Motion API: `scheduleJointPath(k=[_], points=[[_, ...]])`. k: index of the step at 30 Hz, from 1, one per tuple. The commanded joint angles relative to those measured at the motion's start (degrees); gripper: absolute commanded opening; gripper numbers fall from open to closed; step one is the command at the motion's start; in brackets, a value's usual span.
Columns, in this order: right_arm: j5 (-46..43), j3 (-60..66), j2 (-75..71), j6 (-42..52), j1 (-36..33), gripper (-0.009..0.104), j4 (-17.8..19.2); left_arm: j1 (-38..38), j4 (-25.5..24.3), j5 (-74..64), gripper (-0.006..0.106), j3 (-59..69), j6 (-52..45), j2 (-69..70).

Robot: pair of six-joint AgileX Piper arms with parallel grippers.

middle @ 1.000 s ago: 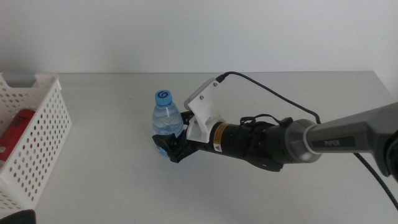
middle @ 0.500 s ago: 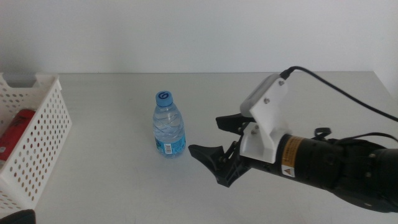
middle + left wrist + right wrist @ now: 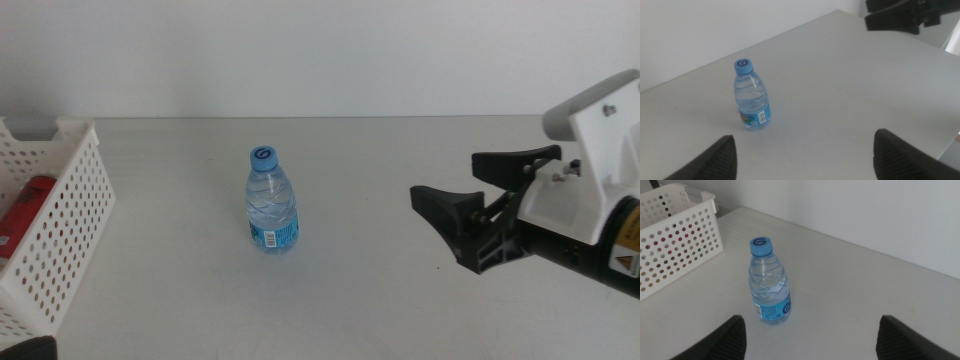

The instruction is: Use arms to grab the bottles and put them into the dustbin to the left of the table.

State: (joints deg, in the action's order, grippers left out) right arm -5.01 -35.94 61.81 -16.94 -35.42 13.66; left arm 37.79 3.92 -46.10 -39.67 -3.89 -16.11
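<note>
A small clear water bottle (image 3: 272,205) with a blue cap stands upright on the off-white table (image 3: 400,300), free of both grippers. It also shows in the left wrist view (image 3: 752,97) and the right wrist view (image 3: 769,285). My right gripper (image 3: 445,178) is open and empty, well to the right of the bottle; its jaws frame the bottle from a distance (image 3: 811,322). My left gripper (image 3: 804,137) is open and empty, waiting at the near left edge. The white perforated dustbin (image 3: 70,225) stands at the left with a red can (image 3: 30,205) inside. The yellow-liquid bottle is out of view.
The right gripper's dark jaws show at the edge of the left wrist view (image 3: 900,15). The dustbin also shows in the right wrist view (image 3: 675,230). A white wall runs behind the table's far edge.
My right gripper was shut around the water bottle; it has let go and drawn back to the right. The bottle stays standing where it was.
</note>
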Motion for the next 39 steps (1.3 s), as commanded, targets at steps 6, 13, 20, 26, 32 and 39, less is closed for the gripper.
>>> scheduleJointPath(k=[6, 13, 20, 26, 32, 39], points=[[5.01, -1.21, -10.43, 19.68, -0.53, 0.066, -11.21, 0.42, 0.21, 4.14, 0.093, -1.47, 0.82, -0.95], [5.01, -1.21, -11.29, 20.37, -0.53, 0.066, -10.78, 0.42, 0.21, 4.14, 0.093, -1.47, 0.82, -0.95], [5.54, -1.21, -11.23, 20.37, -0.53, 0.066, -10.78, 0.42, 0.21, 4.14, 0.093, -1.47, 0.82, -0.95], [5.54, -1.21, -11.23, 20.37, -0.53, 0.066, -10.78, 0.42, -2.55, 4.79, 0.093, -1.47, 1.08, -0.95], [5.54, -1.21, -11.17, 20.37, -0.53, 0.066, -10.78, 0.42, -2.83, 5.37, 0.093, -1.47, 1.12, -1.01], [5.54, -1.21, -11.18, 20.37, -0.53, 0.066, -10.78, -3.80, -4.24, 20.35, 0.093, 2.43, 1.19, -7.36]])
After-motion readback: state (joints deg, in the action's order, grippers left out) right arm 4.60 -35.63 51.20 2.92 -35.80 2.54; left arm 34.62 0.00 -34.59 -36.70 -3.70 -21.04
